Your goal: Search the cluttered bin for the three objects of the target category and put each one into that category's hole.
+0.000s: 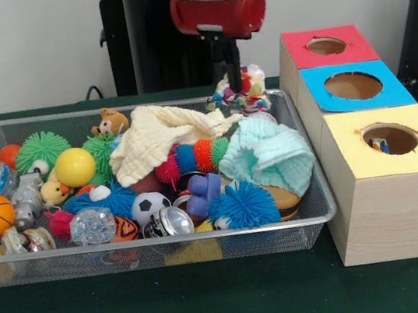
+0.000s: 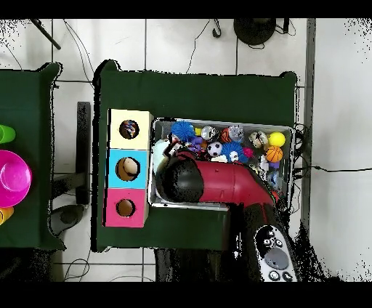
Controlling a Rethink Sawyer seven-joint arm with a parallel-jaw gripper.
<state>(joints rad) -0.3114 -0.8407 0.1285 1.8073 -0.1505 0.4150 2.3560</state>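
The gripper [image 1: 235, 88] hangs over the bin's [image 1: 321, 210] far right corner, directly above a blotched cloth [image 1: 242, 90] that it touches; it grips the cloth. The yellow hole [image 1: 390, 139] lies near right.

Gripper [image 1: 234, 82]: fingers visible in front of blotched cloth [image 1: 242, 88]. Bin [image 2: 218, 205]: robot-side half hidden under arm [image 2: 218, 183] overhead.
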